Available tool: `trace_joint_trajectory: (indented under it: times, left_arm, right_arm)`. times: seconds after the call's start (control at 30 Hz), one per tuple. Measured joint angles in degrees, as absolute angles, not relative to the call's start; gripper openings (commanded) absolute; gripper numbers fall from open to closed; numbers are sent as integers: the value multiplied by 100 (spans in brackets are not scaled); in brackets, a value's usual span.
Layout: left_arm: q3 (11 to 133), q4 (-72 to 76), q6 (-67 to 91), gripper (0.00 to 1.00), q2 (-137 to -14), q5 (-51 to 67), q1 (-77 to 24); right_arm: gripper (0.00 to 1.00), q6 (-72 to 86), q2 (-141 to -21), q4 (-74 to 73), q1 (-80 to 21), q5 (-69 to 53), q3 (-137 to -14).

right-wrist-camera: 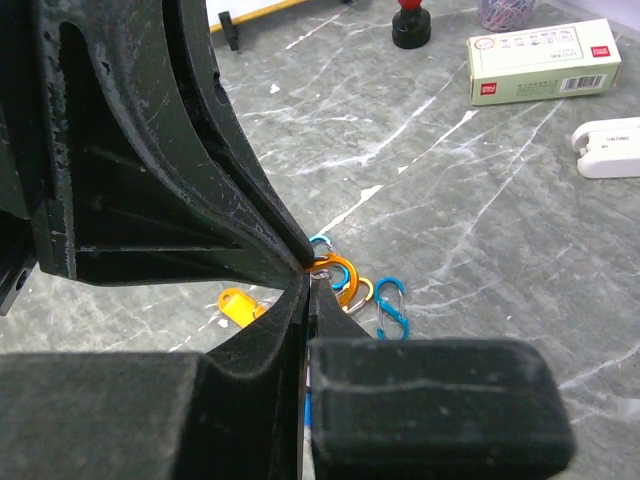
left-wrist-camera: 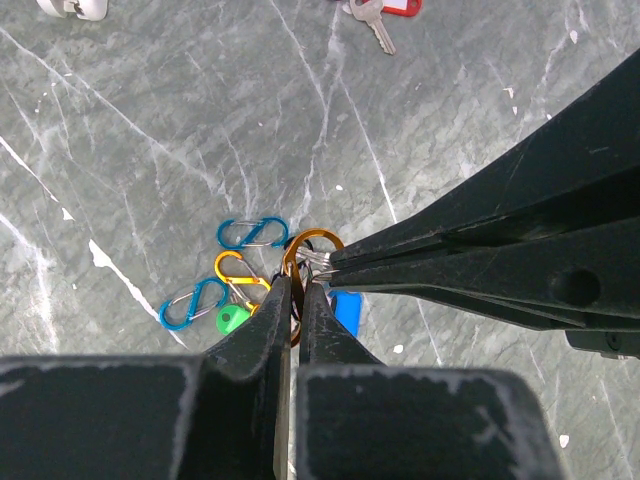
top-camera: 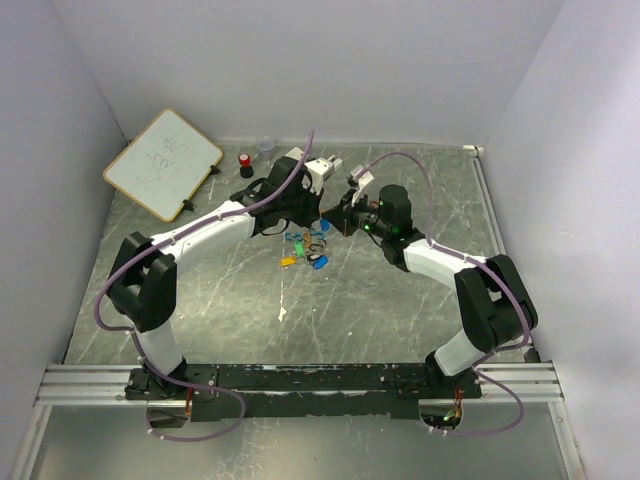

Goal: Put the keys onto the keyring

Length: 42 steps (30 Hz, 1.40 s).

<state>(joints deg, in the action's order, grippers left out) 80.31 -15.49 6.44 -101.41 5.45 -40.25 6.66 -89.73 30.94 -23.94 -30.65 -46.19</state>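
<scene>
Grey marble table (top-camera: 200,300), mid-area: keys (top-camera: 303,250) clustered beneath both claws. Left claw (left-wrist-camera: 297,292) pinched shut on orange keyring (left-wrist-camera: 318,240); right claw (left-wrist-camera: 334,262) closed on silver loop (left-wrist-camera: 316,262) at its rim. Advice: hold keyring steady, pry gap slowly, avoid slip, then feed blue key (left-wrist-camera: 232,319).

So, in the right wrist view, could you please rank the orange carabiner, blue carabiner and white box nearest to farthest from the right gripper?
1. orange carabiner, at the fingertips.
2. blue carabiner, just right of it.
3. white box, far upper right.
</scene>
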Motion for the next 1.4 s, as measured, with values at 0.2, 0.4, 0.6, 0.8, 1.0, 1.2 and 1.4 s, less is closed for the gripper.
trace_joint_trajectory:
  times: [0.2,0.4,0.6,0.8,1.0,1.2,1.4]
  left_arm:
    - [8077,-1599,644,7,-10141,539,-4025]
    - [8086,-1619,659,7,-10147,534,-4025]
    - [8086,-1621,692,7,-10149,532,-4034]
    - [8086,-1621,709,7,-10149,526,-4036]
    - [8106,-1616,742,7,-10171,497,-4036]
    - [8173,-1610,773,7,-10224,471,-4036]
    - [8202,-1610,777,7,-10224,471,-4036]
  right_arm:
    - [0,687,-8973,3103,-2394,-3065,-4617]
    - [0,714,-8971,3103,-2397,-3059,-4609]
    - [0,729,-8932,3103,-2403,-3020,-4567]
    - [0,749,-8917,3100,-2405,-2998,-4560]
    - [0,749,-8884,3092,-2412,-2976,-4539]
    - [0,749,-8864,2976,-2423,-2910,-4521]
    - [0,746,-8862,2917,-2423,-2845,-4486]
